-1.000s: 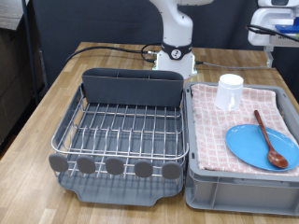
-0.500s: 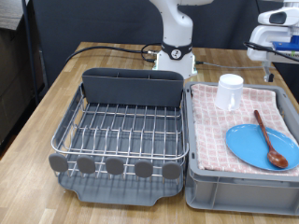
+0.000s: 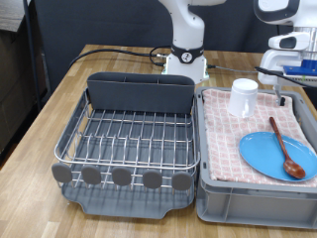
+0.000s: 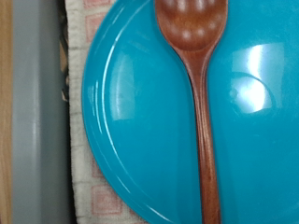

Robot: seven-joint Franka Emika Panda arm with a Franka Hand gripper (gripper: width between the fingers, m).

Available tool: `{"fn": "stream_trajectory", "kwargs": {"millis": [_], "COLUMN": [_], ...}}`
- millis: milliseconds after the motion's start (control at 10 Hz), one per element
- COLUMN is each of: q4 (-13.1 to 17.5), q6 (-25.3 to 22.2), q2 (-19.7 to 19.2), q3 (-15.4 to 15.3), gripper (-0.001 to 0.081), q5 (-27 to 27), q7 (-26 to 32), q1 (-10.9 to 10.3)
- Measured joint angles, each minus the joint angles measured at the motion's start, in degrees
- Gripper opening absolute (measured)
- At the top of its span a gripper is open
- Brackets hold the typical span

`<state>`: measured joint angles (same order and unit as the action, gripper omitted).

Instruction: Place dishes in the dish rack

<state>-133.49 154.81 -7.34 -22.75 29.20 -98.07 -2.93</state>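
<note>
The light-blue plate (image 3: 267, 159) lies in the grey crate (image 3: 238, 203) on pink checked cloth, at the exterior view's right. The reddish-brown wooden spoon (image 3: 286, 149) lies across the plate. The white cup (image 3: 243, 97) stands upside down at the crate's far end. My gripper (image 3: 280, 95) hangs above the crate's far right side, over the spoon's handle end, touching nothing. The wrist view shows the plate (image 4: 131, 121) and spoon (image 4: 201, 112) close below, with no fingers in sight. The wire dish rack (image 3: 129, 134) holds no dishes.
The rack's dark-grey caddy (image 3: 139, 91) stands along its far edge and round grey discs (image 3: 121, 177) line its near edge. The robot base (image 3: 185, 59) and cables sit behind on the wooden table (image 3: 59, 99). The crate wall (image 4: 37, 112) shows beside the plate.
The hand has come down and moved left from the exterior view's top right corner to above the crate. The dishes have not moved.
</note>
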Motion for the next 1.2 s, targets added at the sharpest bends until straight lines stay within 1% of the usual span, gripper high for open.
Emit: {"fn": "stream_trajectory", "kwargs": {"millis": [300, 700, 1200], "q4": [-0.15, -0.19, -0.16], "q6": [1.62, 5.97, 8.54], "q2": [-2.77, -6.44, -9.50], "q3": [0.80, 4.31, 6.43], "gripper": [0.0802, 0.0802, 0.0802], "q5": [5.41, 15.98, 21.83], "q7": [-3.47, -13.00, -17.66], "q1": [-0.17, -1.42, -1.98]}}
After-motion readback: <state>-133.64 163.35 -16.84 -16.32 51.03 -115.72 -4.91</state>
